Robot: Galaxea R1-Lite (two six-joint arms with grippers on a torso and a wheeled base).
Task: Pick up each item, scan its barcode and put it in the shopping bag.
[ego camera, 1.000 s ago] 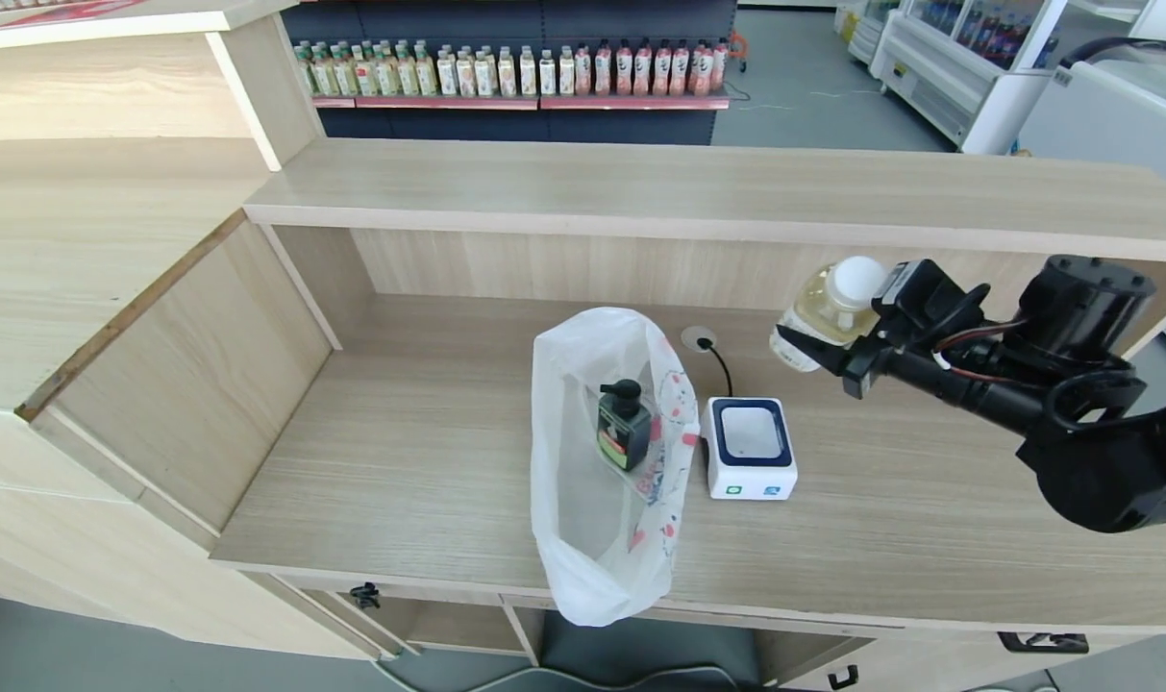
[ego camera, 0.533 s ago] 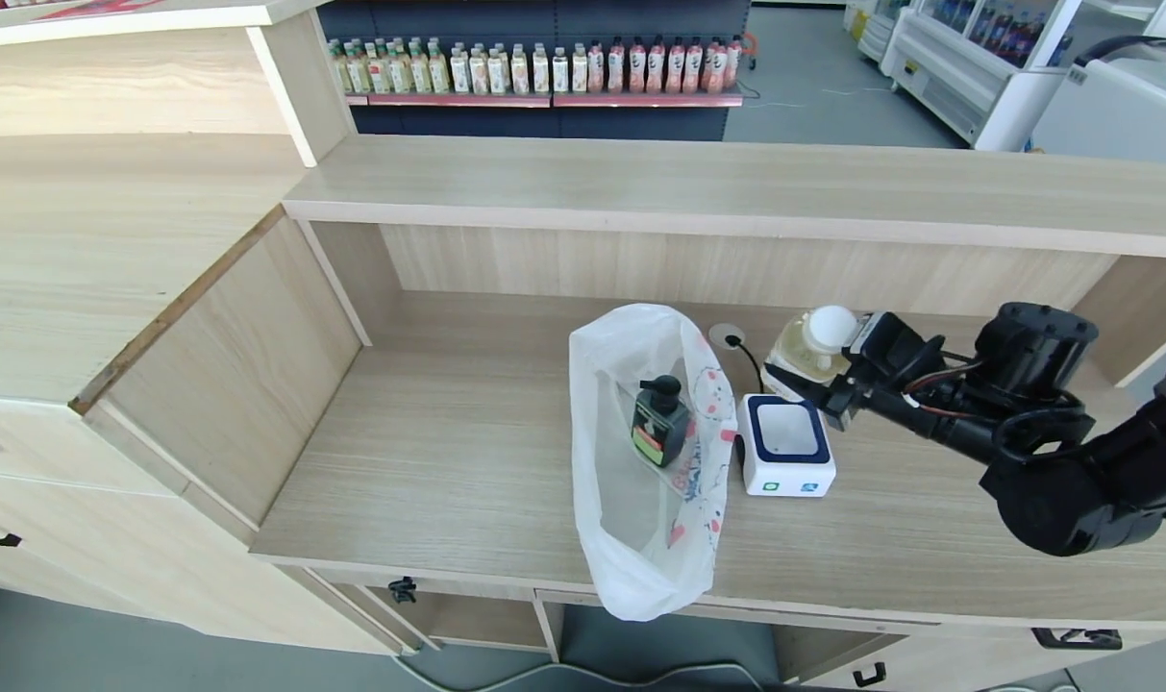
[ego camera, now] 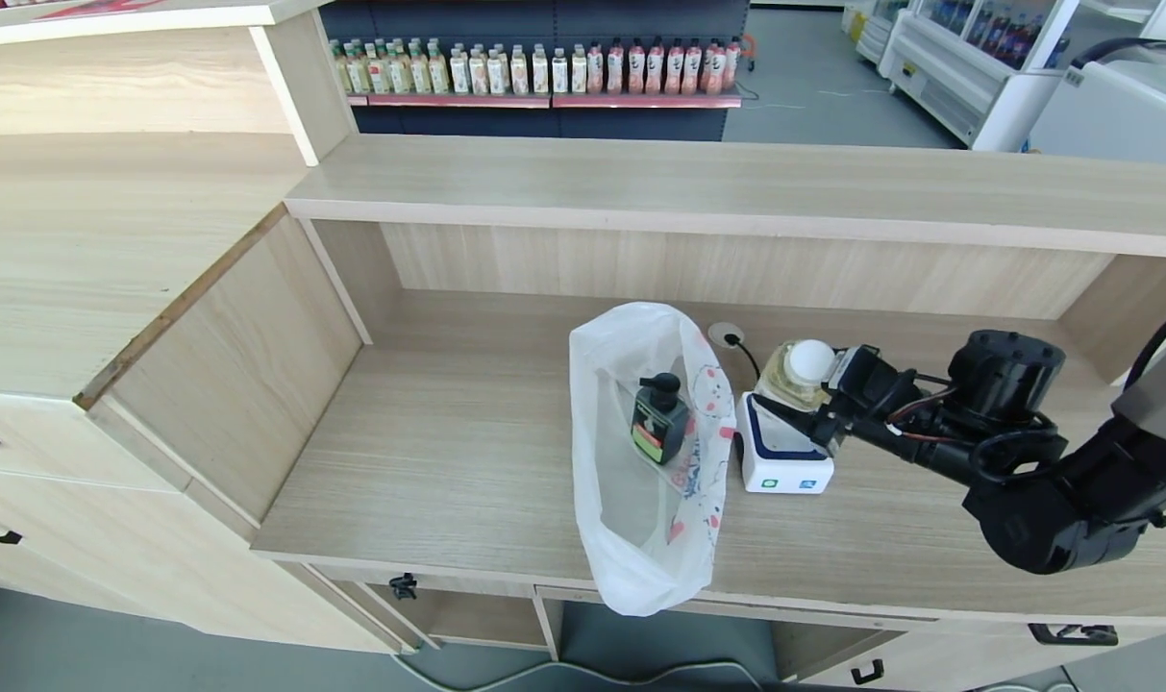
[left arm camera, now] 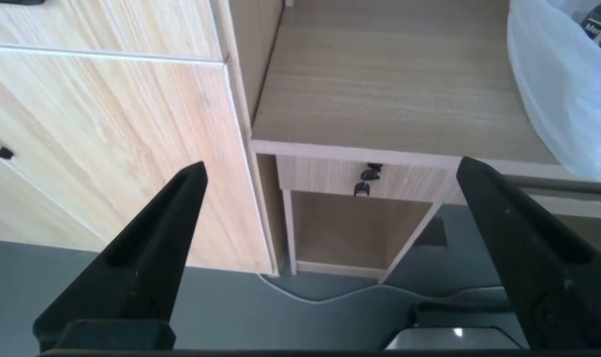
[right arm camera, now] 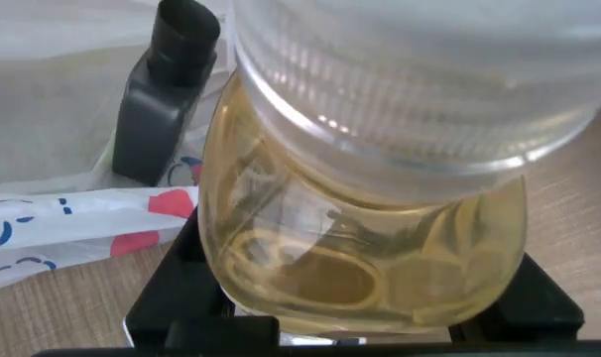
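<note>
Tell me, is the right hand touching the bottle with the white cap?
Touching. In the head view the right hand grips the bottle, a finger lying against its side, and holds it over the scanner.

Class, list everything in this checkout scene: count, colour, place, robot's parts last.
counter: one, light wood, foreground
shopping bag: one, white, open on the counter
pump bottle: one, dark, inside the shopping bag
scanner: one, white and navy, beside the bag
cable: one, black, behind the scanner
drink bottle: one, pale yellow, above the scanner
shelf bottles: row, mixed colours, far shelf
right tool: one, black, shut on the drink bottle
left tool: one, black, open, facing counter front
</note>
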